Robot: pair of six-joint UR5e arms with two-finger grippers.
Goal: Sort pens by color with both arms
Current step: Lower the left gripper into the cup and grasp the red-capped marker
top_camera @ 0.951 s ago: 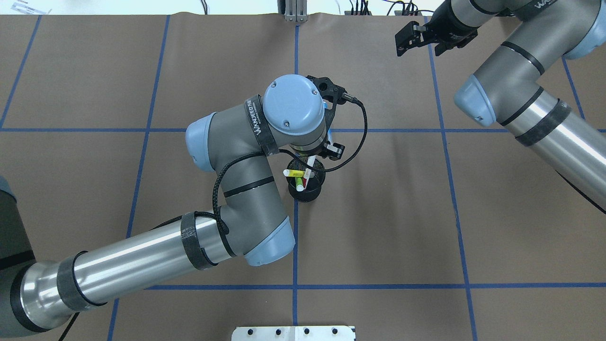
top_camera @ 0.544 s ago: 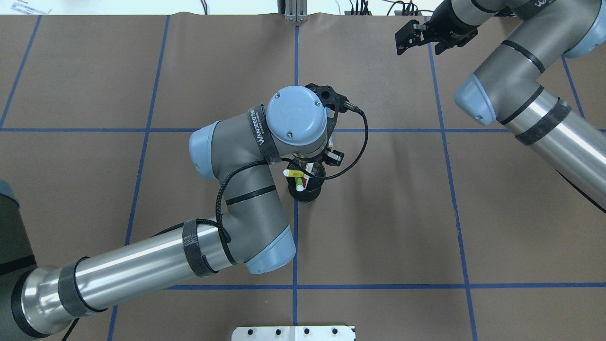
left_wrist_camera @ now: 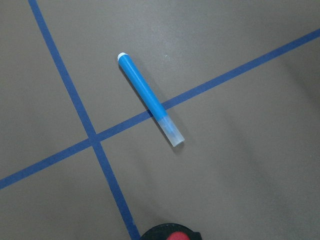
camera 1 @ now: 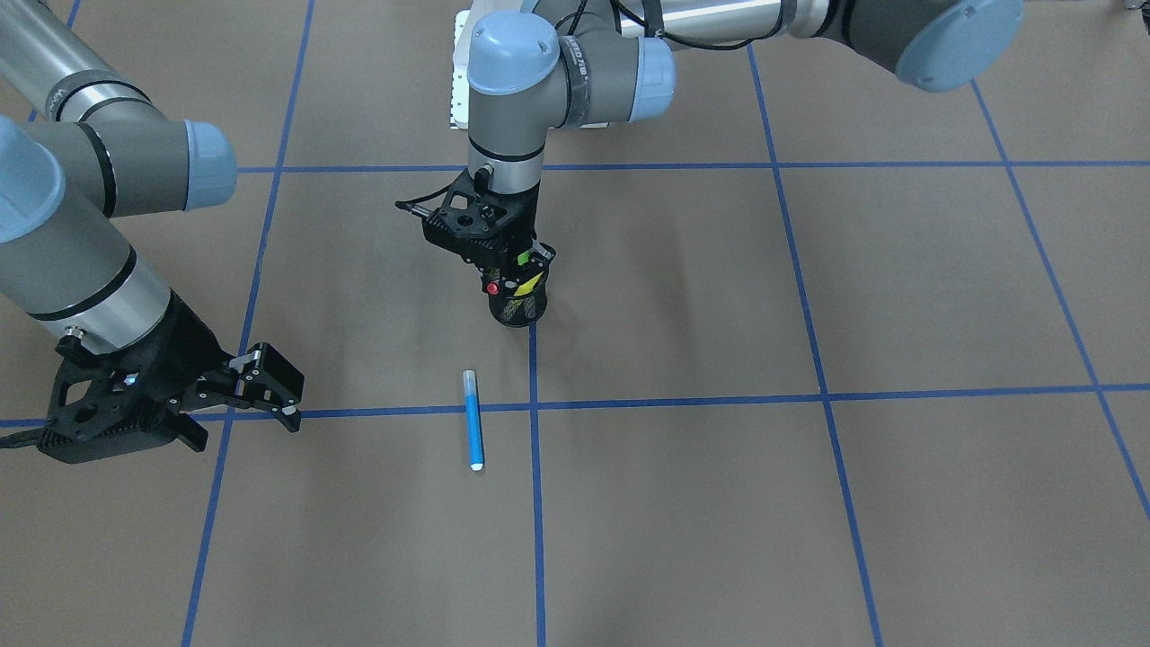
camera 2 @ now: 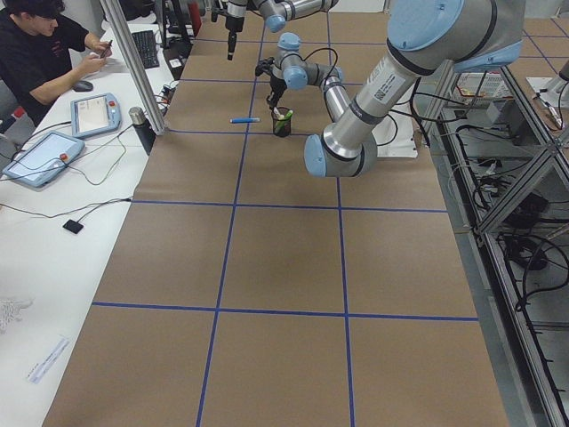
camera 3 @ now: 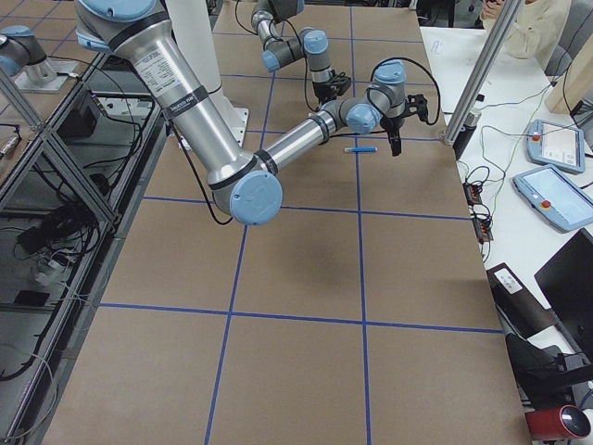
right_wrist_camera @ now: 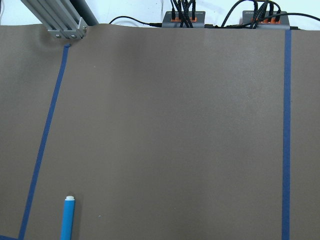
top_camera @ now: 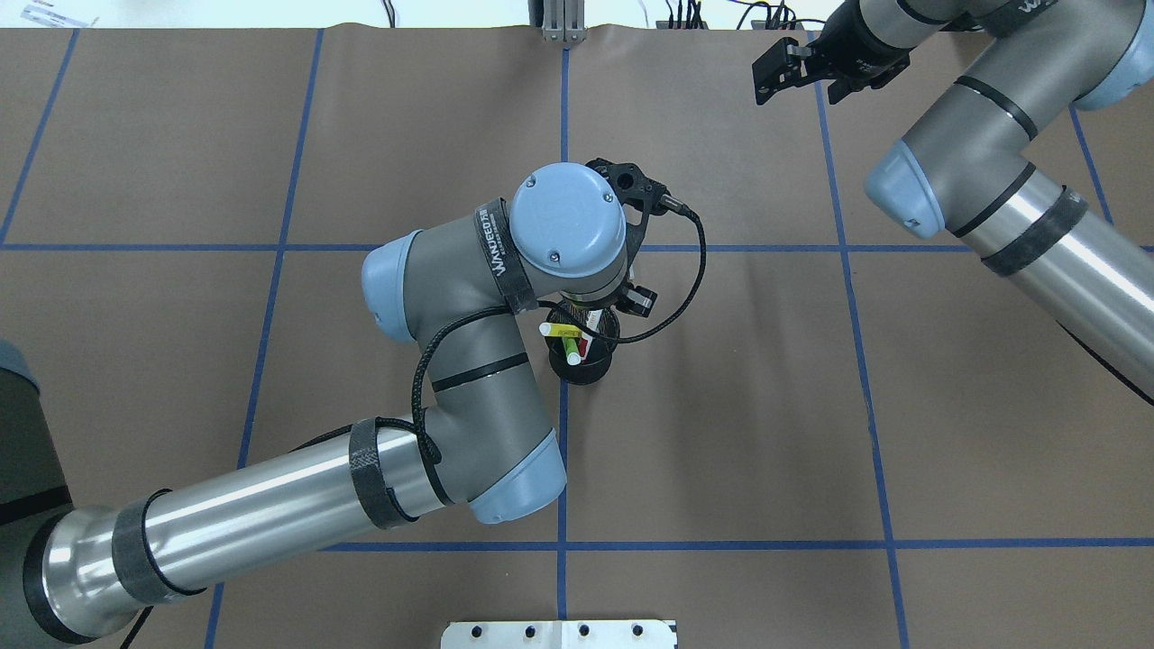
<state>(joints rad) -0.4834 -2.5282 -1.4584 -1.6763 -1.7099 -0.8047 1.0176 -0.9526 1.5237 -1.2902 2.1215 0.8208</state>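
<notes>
Blue pen (camera 1: 472, 420): slim smooth cylinder, lay flat.
Mesh cup (camera 1: 518, 307): black, round.
Left gripper (camera 1: 510, 267): over cup; its opening could not be told.
Right gripper (camera 1: 280, 395): lower left, spread, empty.

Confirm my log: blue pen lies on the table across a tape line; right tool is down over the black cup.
Wrong arm. The overhead view shows the left tool down over the black cup. The blue pen does lie on the table across a tape line.

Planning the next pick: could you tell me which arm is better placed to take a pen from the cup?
Left: the left gripper is at the mesh cup; the right gripper hovers far aside.
</notes>
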